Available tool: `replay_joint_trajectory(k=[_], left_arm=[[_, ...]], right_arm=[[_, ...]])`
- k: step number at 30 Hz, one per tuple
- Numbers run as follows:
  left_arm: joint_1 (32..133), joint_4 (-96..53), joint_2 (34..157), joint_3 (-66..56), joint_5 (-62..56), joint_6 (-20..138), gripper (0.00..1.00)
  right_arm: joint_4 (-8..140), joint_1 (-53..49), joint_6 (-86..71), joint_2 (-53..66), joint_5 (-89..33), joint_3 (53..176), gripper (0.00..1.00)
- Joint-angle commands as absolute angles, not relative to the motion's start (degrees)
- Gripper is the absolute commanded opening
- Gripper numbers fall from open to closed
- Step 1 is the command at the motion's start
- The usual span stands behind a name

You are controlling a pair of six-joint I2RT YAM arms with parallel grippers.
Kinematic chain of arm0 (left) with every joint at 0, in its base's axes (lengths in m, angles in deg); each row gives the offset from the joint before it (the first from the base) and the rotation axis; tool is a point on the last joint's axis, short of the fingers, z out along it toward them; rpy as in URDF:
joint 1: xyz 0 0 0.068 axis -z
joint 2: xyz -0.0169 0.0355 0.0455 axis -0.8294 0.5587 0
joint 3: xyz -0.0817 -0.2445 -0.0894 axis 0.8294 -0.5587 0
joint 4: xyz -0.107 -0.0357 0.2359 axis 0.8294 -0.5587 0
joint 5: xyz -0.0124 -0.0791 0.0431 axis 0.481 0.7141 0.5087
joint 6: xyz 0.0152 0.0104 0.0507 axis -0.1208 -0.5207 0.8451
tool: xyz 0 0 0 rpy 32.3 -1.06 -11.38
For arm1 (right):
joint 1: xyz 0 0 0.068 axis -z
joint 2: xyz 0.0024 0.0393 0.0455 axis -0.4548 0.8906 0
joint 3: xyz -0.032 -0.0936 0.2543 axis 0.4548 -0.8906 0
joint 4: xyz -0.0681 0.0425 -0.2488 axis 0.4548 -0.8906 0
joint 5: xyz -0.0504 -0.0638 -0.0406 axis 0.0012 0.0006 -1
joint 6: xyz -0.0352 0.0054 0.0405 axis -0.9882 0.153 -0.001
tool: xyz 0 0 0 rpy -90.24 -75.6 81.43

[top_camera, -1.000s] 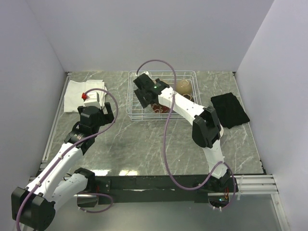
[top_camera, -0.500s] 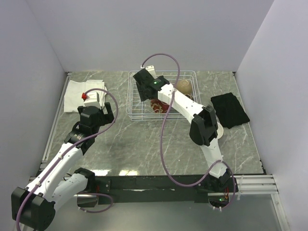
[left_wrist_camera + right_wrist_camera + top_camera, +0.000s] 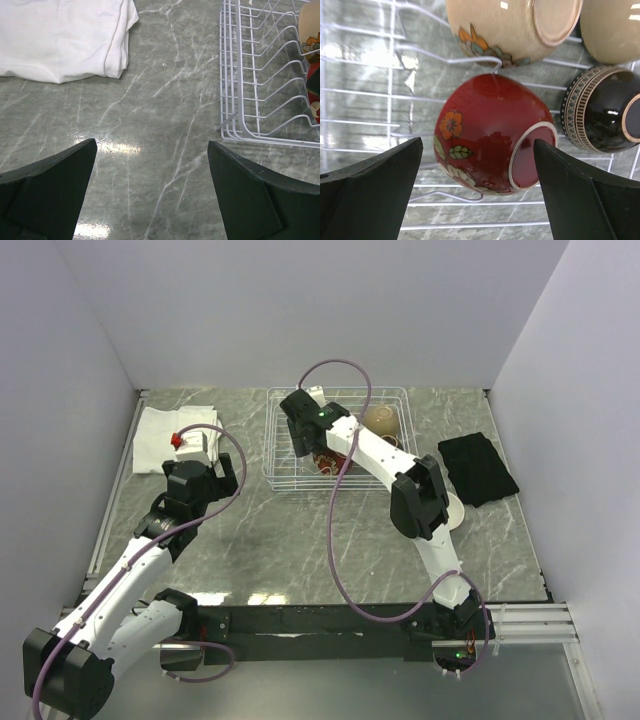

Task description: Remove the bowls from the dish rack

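Over the dish rack (image 3: 285, 475), far centre of the table (image 3: 300, 550), the right gripper (image 3: 303, 440) hangs with the arm reaching in from the near right.

Right wrist view: right gripper (image 3: 477, 145) wide open, one finger on each side of the dark red bowl (image 3: 485, 130) and neither touching it. That bowl lies on its side among the tines, foot ring turned to the right, flower pattern to the left.

Also in the rack:
- tan flowered bowl (image 3: 510, 25), just beyond the red one
- second tan bowl (image 3: 612, 25), far right corner of that view, only partly seen
- black-brown bowl (image 3: 600, 112) with a banded rim, just right of the red one

Left gripper (image 3: 151, 145): open, holding nothing, over bare marble between the white cloth (image 3: 60, 35) and the rack's left wall. A black cloth (image 3: 480, 468) lies right of the rack.

Progress (judgement): early or mid-task. At least four bowls sit in the rack and neither arm carries one. A pale round edge (image 3: 457, 510) shows by the right arm's elbow, mostly hidden; cannot tell whether it is an unloaded bowl.

Step in hand looks like lining up on the red bowl. Left to do: grasp it, lift it clear of the tines, set it on the table, then repeat for the others.
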State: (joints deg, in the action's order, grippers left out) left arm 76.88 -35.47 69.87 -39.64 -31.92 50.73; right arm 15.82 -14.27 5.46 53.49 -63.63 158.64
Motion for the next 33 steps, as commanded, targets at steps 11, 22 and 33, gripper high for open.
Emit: replay_joint_trajectory(k=[11, 22, 33], left_arm=[[77.22, -34.38, 69.36, -39.6, -32.53, 50.0, 0.99], [77.31, -34.65, 69.27, -39.69, -32.62, 50.17, 1.0], [77.57, -34.73, 69.45, -39.6, -32.62, 50.08, 0.99]], right_arm=[[14.71, -14.43, 6.03, 55.69, -65.48, 156.23, 1.0], [11.46, -15.31, 6.03, 59.12, -67.32, 160.71, 1.0], [8.38, -16.1, 5.6, 62.11, -71.36, 161.33, 1.0]])
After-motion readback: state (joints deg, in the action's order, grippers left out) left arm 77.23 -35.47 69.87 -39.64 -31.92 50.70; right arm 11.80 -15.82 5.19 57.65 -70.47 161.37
